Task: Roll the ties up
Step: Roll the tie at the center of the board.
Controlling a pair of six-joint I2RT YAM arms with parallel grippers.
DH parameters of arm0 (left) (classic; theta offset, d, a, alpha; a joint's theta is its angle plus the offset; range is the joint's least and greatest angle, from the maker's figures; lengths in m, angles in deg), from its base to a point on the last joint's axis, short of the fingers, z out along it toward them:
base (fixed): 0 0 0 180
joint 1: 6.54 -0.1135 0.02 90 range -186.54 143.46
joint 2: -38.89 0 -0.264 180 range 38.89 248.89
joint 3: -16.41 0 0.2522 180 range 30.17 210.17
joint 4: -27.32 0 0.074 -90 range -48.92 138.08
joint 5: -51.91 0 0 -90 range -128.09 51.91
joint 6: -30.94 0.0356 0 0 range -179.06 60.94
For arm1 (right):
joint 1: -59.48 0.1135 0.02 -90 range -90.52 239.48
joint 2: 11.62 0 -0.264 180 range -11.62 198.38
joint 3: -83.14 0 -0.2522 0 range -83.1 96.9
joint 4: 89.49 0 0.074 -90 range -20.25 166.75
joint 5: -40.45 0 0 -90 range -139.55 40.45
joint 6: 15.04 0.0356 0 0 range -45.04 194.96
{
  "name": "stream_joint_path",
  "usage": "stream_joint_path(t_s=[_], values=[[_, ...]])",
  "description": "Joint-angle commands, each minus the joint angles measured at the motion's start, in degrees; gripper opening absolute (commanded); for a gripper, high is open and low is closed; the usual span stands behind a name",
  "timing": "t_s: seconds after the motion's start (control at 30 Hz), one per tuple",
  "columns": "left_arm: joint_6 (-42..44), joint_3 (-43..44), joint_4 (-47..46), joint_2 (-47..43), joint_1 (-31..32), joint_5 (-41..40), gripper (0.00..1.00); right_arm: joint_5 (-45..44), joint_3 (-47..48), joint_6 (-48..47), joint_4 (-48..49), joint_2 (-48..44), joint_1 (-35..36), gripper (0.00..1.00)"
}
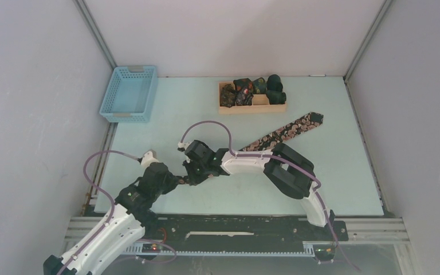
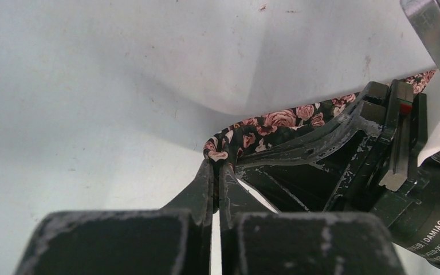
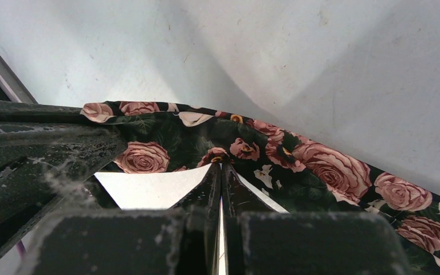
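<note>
Pale bench (image 1: pixel 344 177), and our tie (image 1: pixel 286 130) lies diagonally across it, wide end near the tray (image 1: pixel 252 109). We have the left pincer (image 2: pixel 217 167) and right pincer (image 3: pixel 221 169) both pinching its narrow end side by side, presumably to start the first curl.

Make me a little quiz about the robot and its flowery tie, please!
1. True or false: the left gripper and the right gripper are both shut on the long rose-patterned tie.
2. Where do the rolled ties sit? A in a drawer; B in the wooden tray; C in a bucket.
3. Fill in: in the top view, the blue basket stands to the ___ of the wooden tray.
Key: 1 true; 2 B; 3 left.
</note>
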Motion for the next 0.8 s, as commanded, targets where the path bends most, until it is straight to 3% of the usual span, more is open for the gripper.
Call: stream_joint_path(t_s=[0.0,0.4,0.77], values=[[-0.6,1.9,0.4,0.3,-0.1,0.0,0.0,-0.9,2.1,0.0,2.3,-3.2,-0.7,0.0],[-0.7,4.2,0.6,2.4,-0.1,-0.2,0.0,2.2,3.3,0.5,3.2,0.1,-1.0,0.0],[0.1,4.7,1.1,4.3,-0.1,-1.4,0.0,2.4,-0.3,0.8,0.7,-10.4,-1.4,0.0]])
